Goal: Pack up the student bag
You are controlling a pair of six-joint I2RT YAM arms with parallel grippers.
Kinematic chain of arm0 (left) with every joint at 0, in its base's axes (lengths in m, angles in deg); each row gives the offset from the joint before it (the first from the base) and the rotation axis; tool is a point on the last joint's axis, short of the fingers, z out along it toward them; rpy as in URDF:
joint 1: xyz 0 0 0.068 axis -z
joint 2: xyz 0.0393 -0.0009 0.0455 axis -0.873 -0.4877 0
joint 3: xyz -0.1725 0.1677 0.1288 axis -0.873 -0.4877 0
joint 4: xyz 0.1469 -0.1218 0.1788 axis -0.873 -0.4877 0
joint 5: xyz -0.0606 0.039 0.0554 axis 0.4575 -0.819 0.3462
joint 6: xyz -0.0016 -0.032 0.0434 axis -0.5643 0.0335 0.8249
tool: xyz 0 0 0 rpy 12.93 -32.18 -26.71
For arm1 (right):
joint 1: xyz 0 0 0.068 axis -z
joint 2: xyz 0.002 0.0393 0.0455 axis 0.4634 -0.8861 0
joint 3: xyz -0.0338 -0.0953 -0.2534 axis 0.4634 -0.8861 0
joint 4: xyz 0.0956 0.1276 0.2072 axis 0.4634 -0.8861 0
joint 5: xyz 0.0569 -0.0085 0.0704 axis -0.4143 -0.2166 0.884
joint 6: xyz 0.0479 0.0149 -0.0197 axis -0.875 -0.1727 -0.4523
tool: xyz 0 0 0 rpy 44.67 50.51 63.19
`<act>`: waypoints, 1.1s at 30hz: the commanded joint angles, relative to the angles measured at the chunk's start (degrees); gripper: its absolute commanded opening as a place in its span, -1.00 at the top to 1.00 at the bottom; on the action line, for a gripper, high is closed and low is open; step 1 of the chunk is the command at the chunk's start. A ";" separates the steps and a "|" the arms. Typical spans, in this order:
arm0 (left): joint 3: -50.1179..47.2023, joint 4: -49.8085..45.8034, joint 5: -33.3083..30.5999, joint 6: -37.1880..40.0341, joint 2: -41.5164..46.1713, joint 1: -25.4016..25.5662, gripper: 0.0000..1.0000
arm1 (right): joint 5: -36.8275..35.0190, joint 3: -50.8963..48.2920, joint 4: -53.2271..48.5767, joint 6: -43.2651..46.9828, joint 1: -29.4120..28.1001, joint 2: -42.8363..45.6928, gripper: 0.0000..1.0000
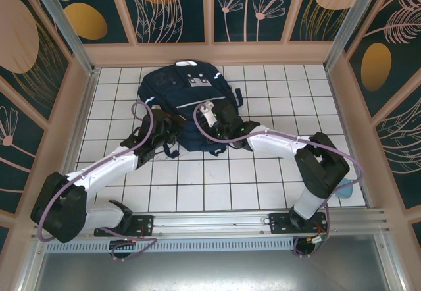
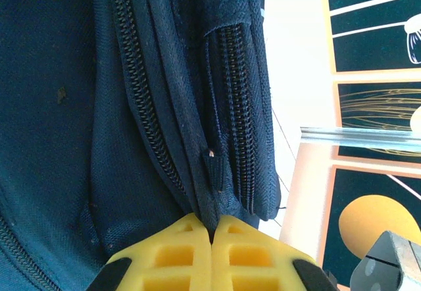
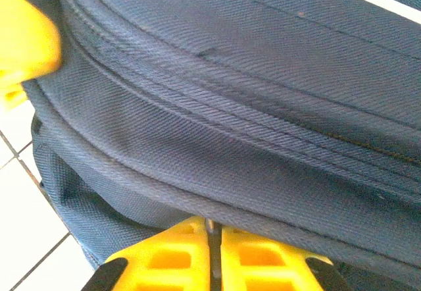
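The student bag (image 1: 187,87), a navy-blue backpack with a white stripe and pale patches near its top, lies flat at the back middle of the tiled floor. My left gripper (image 1: 166,132) is at the bag's near-left edge. In the left wrist view its yellow fingers (image 2: 212,228) are shut on a fold of the bag's fabric (image 2: 66,139) beside a zip (image 2: 233,120). My right gripper (image 1: 218,124) sits over the middle of the bag's near half. Its fingers (image 3: 212,228) are shut on a thin piece at the bag's lower seam (image 3: 263,106), which could be a zip pull.
A white tiled floor (image 1: 197,185) is boxed in by wooden walls with dark floral panels. A metal rail (image 1: 217,222) runs along the near edge by the arm bases. A teal object (image 1: 346,187) lies at the right behind the right arm. A blurred yellow shape (image 3: 23,41) shows at the upper left.
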 commanded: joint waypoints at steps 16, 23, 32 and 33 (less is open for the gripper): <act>-2.65 2.22 -3.69 1.14 4.90 -1.92 1.00 | -9.28 -8.31 2.02 -0.40 8.58 8.44 1.00; -3.65 1.71 -3.07 2.37 4.99 -4.16 1.00 | -10.19 -5.50 -1.59 -5.20 13.88 5.81 1.00; -1.43 0.47 -2.29 5.99 2.93 -5.12 1.00 | -1.04 -9.02 -9.55 -8.25 3.81 18.39 1.00; -1.24 -0.06 -2.48 6.28 2.92 -5.22 1.00 | 0.41 -9.88 -9.66 -9.16 2.43 20.00 1.00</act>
